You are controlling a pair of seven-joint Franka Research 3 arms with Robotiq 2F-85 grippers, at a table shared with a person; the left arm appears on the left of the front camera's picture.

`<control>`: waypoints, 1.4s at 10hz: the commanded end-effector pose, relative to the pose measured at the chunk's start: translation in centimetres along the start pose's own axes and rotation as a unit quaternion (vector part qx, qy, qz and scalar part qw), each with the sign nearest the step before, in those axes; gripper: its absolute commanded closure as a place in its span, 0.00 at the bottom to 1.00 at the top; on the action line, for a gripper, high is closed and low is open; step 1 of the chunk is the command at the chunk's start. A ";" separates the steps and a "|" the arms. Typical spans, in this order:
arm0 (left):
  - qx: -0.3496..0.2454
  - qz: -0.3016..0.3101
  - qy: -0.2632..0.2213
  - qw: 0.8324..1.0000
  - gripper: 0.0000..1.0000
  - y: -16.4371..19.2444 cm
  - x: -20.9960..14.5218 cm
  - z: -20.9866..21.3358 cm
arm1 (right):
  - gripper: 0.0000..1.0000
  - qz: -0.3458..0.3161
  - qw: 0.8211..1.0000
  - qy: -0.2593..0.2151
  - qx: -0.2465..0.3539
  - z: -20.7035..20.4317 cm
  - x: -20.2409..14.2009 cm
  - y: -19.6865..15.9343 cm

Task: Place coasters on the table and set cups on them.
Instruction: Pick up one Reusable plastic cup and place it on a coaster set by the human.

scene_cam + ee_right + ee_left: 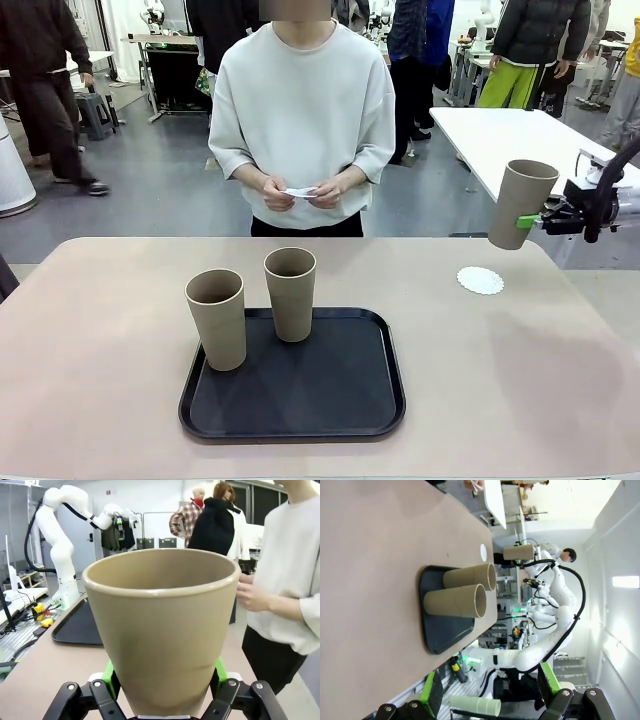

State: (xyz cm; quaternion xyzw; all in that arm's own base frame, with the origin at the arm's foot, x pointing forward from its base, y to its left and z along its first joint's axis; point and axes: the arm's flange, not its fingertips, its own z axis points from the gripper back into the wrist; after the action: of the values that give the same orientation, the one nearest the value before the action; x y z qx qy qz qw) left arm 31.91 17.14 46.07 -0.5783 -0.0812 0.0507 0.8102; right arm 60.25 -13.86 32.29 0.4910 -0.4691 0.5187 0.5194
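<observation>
Our right gripper (528,220) is clamped on a tilted cup (521,203) in the air near the coaster (480,280) on the table (100,340), two more cups (216,318) (290,293) stand on the tray (330,400), and our left gripper (489,685) is spread apart, holding nothing.

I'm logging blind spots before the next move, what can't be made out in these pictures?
1. How many white doilies the person's hands hold: front view, fingers cover them, too small.
2. Whether the held cup hangs straight over the laid coaster: front view gives no depth; right wrist view, the cup blocks the table beneath.
3. The right gripper's far finger: front view, behind the cup.
</observation>
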 end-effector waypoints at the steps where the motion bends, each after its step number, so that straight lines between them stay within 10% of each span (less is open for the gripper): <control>1: -0.007 -0.004 -0.002 1.000 0.00 -0.2 -0.1 0.1 | 0.17 -0.027 1.000 0.008 -0.008 -0.5 -1.1 -1.4; 14: -0.007 -0.004 -0.002 1.000 0.00 -0.2 -0.1 0.1 | 0.17 -0.051 0.999 0.006 -0.004 -1.4 -5.0 -2.0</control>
State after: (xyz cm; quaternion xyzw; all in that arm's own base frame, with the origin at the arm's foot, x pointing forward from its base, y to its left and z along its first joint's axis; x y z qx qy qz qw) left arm 31.92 17.14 46.07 -0.5783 -0.0811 0.0507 0.8102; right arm 62.08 -12.82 27.10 0.5096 -0.4423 0.4922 0.5499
